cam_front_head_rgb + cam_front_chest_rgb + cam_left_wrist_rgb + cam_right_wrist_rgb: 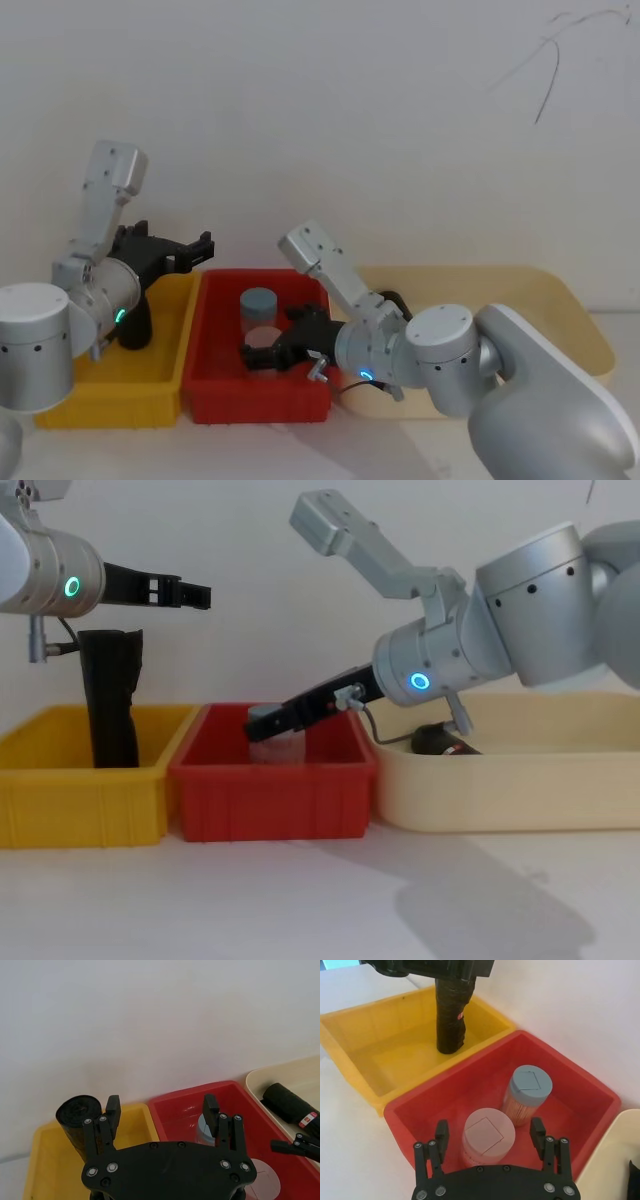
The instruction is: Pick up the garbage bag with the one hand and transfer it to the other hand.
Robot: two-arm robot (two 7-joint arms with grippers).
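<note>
Step in hand: approach, as I judge it. Nothing has been lifted and neither hand carries anything.

Left hand [161, 1102] (teal ring): fingers spread and empty, held level above the yellow bin [110, 400]. A tall black roll [112, 695] stands upright in that bin, just below and behind its fingertips, apart from them.

Right hand [489, 1127] (blue ring): fingers spread and empty, tilted down into the red bin [255, 400]. It hangs over a pink-lidded jar [485, 1132], with a grey-lidded jar [530, 1085] just ahead of it.

Garbage bag [287, 1102]: black roll with a red-and-white label band, lying on its side in the cream tray [560, 290]. It is well apart from the left hand, across the red bin. It is near the right arm's wrist, behind that hand's fingertips.

Next move, by my reckoning: the left hand must cross over the red bin to the tray, descend with its fingers astride the roll, and close. The right hand would need to clear the red bin first.

Bench [300, 900]: carries all three containers side by side.
</note>
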